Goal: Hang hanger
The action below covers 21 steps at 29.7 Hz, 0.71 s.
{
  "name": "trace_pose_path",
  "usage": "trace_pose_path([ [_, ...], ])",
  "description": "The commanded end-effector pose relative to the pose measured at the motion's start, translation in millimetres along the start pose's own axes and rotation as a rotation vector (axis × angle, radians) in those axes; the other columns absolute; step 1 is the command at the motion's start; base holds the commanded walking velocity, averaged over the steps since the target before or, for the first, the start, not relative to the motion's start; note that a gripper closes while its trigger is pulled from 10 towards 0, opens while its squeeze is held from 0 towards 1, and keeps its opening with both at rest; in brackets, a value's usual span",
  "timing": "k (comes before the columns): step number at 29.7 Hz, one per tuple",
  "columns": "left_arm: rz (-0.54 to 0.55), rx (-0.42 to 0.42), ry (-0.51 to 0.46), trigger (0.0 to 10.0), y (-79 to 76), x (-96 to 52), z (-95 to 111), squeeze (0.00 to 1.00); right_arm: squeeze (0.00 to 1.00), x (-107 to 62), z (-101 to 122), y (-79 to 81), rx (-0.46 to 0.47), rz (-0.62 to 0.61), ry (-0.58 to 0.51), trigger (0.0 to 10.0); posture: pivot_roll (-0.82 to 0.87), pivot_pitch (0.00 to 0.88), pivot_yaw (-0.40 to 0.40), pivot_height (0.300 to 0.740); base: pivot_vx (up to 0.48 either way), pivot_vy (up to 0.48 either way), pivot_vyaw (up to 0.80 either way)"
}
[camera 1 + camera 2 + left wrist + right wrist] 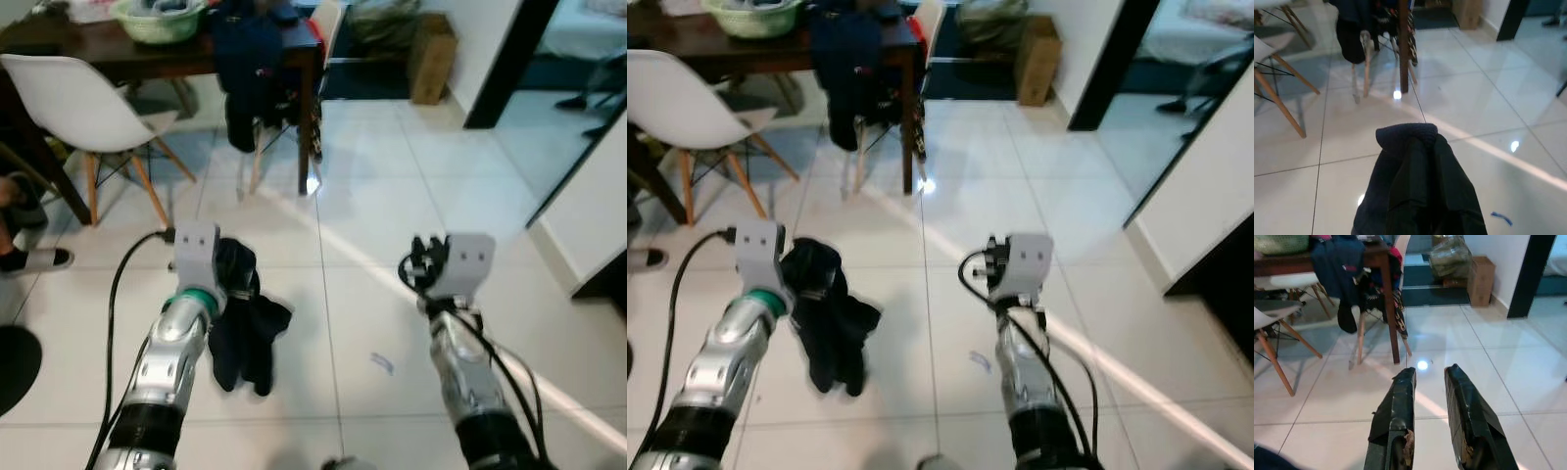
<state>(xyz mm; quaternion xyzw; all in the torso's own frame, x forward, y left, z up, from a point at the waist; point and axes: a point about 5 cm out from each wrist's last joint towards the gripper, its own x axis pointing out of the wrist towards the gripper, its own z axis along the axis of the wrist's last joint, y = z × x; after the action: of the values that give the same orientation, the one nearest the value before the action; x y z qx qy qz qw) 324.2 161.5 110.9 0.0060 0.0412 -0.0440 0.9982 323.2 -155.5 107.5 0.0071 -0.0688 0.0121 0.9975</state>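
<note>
Carrying a limp dark navy garment (245, 323) clamped in the left gripper (1415, 196), right gripper (1432, 406) slightly parted and empty, risking snagging it on the white moulded chair (73, 108).

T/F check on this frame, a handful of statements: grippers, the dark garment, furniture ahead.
1. The left gripper holds a dark garment. True.
2. The right gripper holds a hanger. False: its fingers are apart with only floor between them.
3. A white chair stands by the dark table, ahead to the left. True.
4. A red bowl sits on the table. False: the bowl is light green.
5. A cardboard box stands by the wall ahead. True.
</note>
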Motion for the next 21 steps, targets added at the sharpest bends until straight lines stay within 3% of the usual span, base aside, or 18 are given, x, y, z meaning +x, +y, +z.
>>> trace_pose_path([
  [1, -0.029, 0.008, -0.040, 10.0, -6.7, 2.8, 11, 0.00, 0.00, 1.0, 2, -4.3, 0.005, -0.009, -0.001, 10.0, 0.04, 0.020, 0.060, 0.740, 0.000, 0.000, -0.80],
  [6, 0.004, -0.010, -0.100, 10.0, -4.1, 1.9, 23, 0.00, 0.00, 4.0, 5, 7.2, 0.038, 0.081, 0.018, 10.0, 0.04, 0.026, 0.049, 0.740, 0.000, 0.000, -0.80],
  [12, 0.061, -0.054, -0.202, 10.0, -1.2, -2.5, 41, 0.00, 0.00, 8.3, 14, 15.4, 0.018, 0.159, 0.000, 10.0, 0.03, 0.036, 0.016, 0.740, 0.000, 0.000, 0.00],
  [21, 0.069, -0.058, -0.249, 10.0, 0.5, -7.1, 52, 0.00, 0.00, 11.3, 20, 13.6, 0.017, 0.169, -0.012, 10.0, 0.03, 0.042, 0.008, 0.740, 0.057, 0.000, 0.00],
])
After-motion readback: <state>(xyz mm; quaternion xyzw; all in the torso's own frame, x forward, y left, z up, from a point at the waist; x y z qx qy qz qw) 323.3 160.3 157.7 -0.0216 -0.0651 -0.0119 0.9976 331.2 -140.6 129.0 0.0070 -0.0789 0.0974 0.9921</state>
